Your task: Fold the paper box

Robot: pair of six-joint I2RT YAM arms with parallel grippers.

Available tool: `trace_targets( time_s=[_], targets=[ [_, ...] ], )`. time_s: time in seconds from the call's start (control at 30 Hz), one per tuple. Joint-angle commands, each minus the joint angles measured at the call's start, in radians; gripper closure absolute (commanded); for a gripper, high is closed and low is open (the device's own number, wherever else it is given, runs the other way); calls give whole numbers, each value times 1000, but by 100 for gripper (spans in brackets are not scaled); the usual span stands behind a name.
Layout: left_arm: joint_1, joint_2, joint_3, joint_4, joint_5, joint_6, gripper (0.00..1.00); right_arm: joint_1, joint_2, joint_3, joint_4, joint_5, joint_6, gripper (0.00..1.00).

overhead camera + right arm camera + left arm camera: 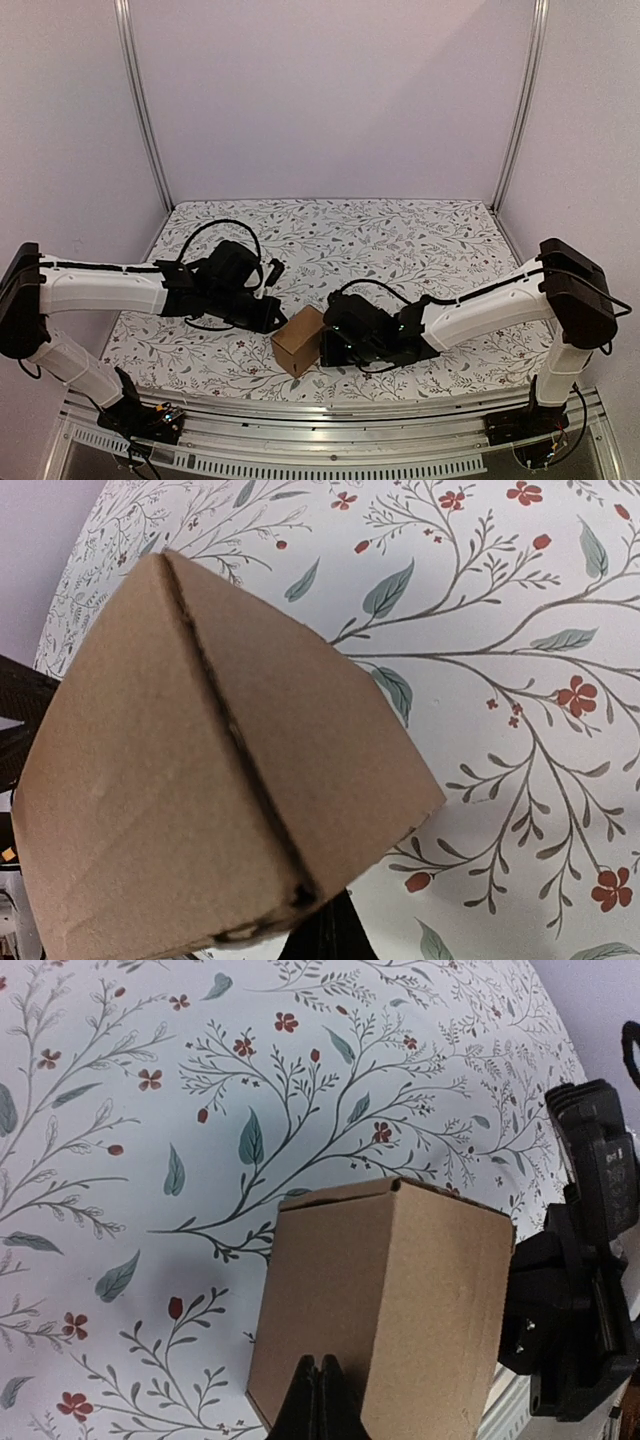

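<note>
The paper box (300,340) is a small closed brown carton standing on the floral cloth between my two grippers. My left gripper (272,318) is at its left side; in the left wrist view its fingertips (321,1378) are pressed together, shut, right in front of the box's (385,1300) near face with nothing between them. My right gripper (328,345) is against the box's right side. From the right wrist camera the box (210,780) fills the left of the frame, its closing seam facing me, and only the dark shut fingertips (335,935) show under its corner.
The floral cloth (400,240) covers the table up to the white walls and the back metal posts. An aluminium rail (330,410) runs along the near edge just in front of the box. The right arm's black wrist (580,1290) stands right of the box.
</note>
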Motion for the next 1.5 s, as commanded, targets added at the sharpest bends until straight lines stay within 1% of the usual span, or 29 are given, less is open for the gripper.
trace_targets(
  time_s=[0.0, 0.27, 0.47, 0.63, 0.87, 0.93, 1.23, 1.47],
  targets=[
    [18, -49, -22, -3, 0, -3, 100, -31, 45, 43, 41, 10, 26, 100],
    [24, -123, -73, -19, -15, -36, 100, -76, 136, 135, 86, -34, 3, 100],
    [25, -157, -114, -19, -17, -46, 100, -88, 138, 98, 103, -63, -6, 100],
    [26, -156, -115, -6, -13, -43, 100, -92, 141, 23, 215, -128, 2, 100],
    [26, -142, -100, 1, -8, -37, 100, -93, 182, -38, 362, -188, 15, 100],
    [26, -137, -96, 5, 0, -38, 100, -93, 199, -51, 421, -231, 17, 100],
    [24, -109, -72, 22, 36, -45, 100, -98, 277, -47, 585, -288, 17, 100],
    [18, -76, -48, 28, 43, -64, 100, -119, 307, -104, 655, -264, 32, 100]
  ],
)
